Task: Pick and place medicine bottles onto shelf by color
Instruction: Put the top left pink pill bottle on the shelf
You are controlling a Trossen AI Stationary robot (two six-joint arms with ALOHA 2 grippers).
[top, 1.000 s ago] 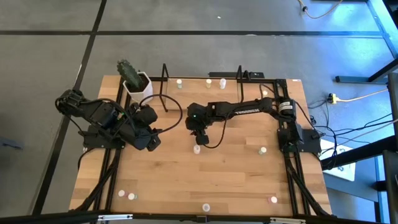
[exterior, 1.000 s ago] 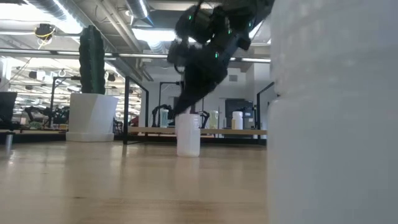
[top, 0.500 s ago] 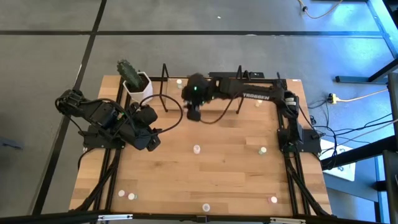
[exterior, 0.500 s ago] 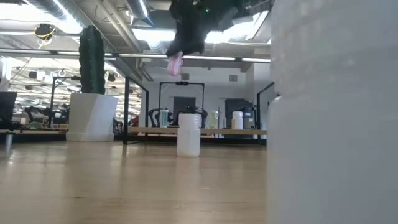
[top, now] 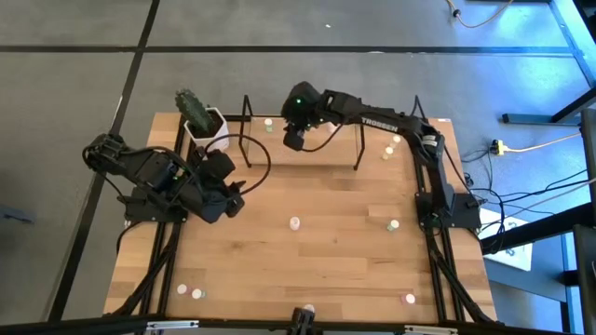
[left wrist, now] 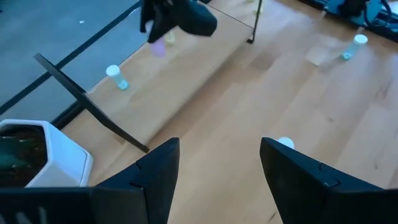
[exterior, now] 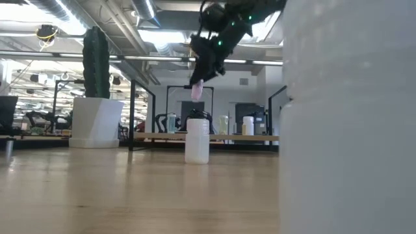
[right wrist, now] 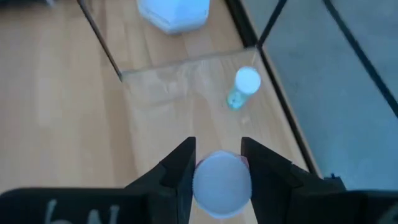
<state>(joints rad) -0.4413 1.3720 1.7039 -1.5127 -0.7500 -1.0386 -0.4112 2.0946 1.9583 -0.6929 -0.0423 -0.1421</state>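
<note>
Since a second ago we have carried the pink-topped bottle [exterior: 197,91] up from mid-table, and our right gripper [top: 294,138] now holds it pinched above the shelf [top: 326,154], while our left gripper [top: 231,191] waits spread wide near the cactus pot [top: 207,128]. We should lower it upright onto the wooden floor, beside any pink ones and away from the green-topped bottle [right wrist: 242,87]. The low and left wrist views show its colour; the right wrist view shows how near that neighbour stands.

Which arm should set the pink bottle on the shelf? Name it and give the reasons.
The right. Its gripper is already shut on the pink bottle, hanging over the shelf near the green-topped bottle. The left gripper is open and empty, higher above the table beside the cactus pot.
</note>
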